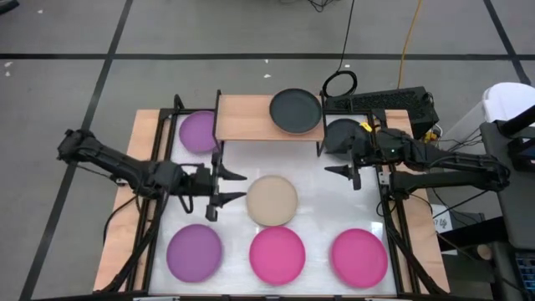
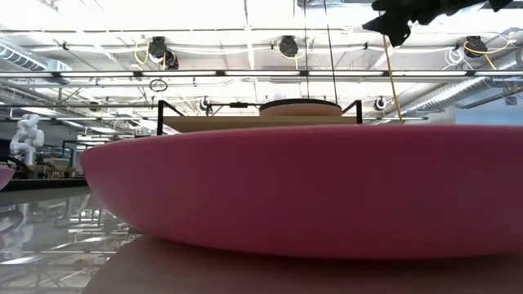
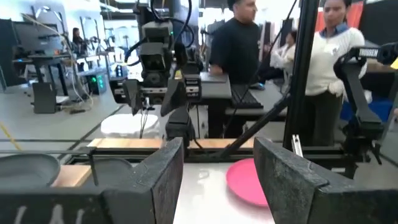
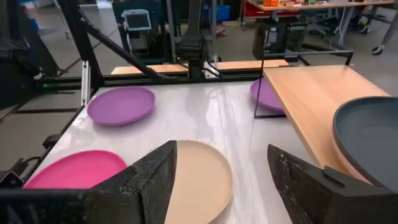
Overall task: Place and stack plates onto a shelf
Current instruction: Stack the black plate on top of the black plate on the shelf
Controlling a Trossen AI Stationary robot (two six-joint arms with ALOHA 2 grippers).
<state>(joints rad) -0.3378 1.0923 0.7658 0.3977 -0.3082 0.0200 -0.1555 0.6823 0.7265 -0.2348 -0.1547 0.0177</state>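
The shelf [image 1: 267, 117] stands at the table's far edge, with a black plate [image 1: 295, 111] lying on its right half. A purple plate [image 1: 199, 131] lies at the shelf's left end, partly under the board. The beige plate [image 1: 272, 201] lies flat mid-table. Along the near edge lie a purple plate [image 1: 194, 252], a magenta one [image 1: 277, 254] and a pink one [image 1: 359, 257]. My left gripper [image 1: 238, 186] is open, left of the beige plate. My right gripper [image 1: 338, 177] is open, to the right of and beyond the beige plate [image 4: 199, 180].
Another dark plate [image 1: 343, 134] sits beside the shelf's right end, partly hidden by my right arm. Black frame bars run along both table sides. A keyboard [image 1: 380, 102] lies behind the table's far right corner. People stand beyond the table in the left wrist view [image 3: 236, 50].
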